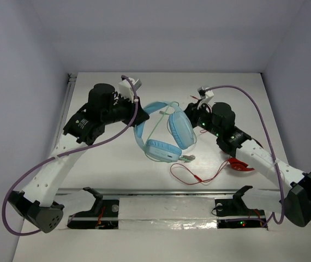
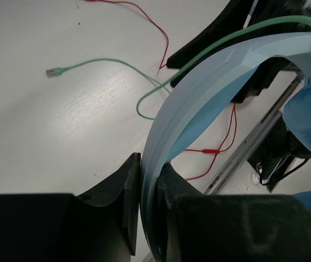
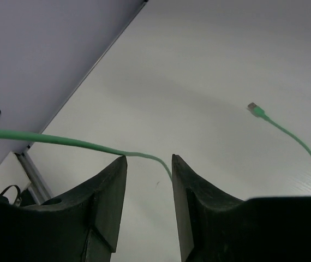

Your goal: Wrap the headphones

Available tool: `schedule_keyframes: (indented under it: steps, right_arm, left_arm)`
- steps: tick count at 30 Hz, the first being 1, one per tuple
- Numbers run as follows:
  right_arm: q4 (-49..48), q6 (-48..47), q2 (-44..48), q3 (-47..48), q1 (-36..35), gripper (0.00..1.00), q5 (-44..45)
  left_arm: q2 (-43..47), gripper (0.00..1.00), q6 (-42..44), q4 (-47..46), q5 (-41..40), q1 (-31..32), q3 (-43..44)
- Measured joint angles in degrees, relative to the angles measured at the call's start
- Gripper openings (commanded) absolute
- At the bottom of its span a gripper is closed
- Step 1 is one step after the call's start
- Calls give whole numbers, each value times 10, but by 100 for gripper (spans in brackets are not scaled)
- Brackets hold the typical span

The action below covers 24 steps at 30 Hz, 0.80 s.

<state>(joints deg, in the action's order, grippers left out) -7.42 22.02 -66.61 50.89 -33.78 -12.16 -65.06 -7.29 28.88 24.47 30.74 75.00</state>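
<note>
- Top view: the left pincer point(image 1: 143, 111) is on the far-left curve of the headband point(image 1: 139, 132). The light blue headphones point(image 1: 162, 150) sit between the two arms, one cup hanging in the air point(image 1: 117, 164) and the other just beside the right pincer point(image 1: 191, 111). The red headphones point(image 1: 241, 165) lie beside the right forearm, and their red cable point(image 1: 191, 176) trails nearer the arm bases.
- Left wrist view: the left pincer point(image 2: 149, 202) is clenched on the pale blue headband point(image 2: 210, 82), which rises from between the fingers point(image 2: 124, 191) and arcs away to the right. The mint-green cable point(image 2: 117, 61) loops in the air point(image 2: 63, 136) ahead, with its plug point(image 2: 53, 71) off to the left. The red cable point(image 2: 144, 13) is further ahead.
- Right wrist view: the right pincer point(image 3: 149, 161) is released, with its fingers point(image 3: 112, 196) standing apart. The mint-green cable point(image 3: 63, 141) comes in from the left and dips into the gap at the tips. Its plug point(image 3: 253, 108) is ahead and to the right, over the white surface point(image 3: 199, 65).
</note>
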Motion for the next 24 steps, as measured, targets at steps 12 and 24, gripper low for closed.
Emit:
schedule_keyframes:
  steps: [12,24]
  right_arm:
    - [-153,35,-48,-96,4,52,-55]
    - [-256,63,-120,-144,8,52,-153]
  left_arm:
    - [-16,0,-31,-13,-9,-1,72]
    - [-62,0,-27,32,-43,-1,161]
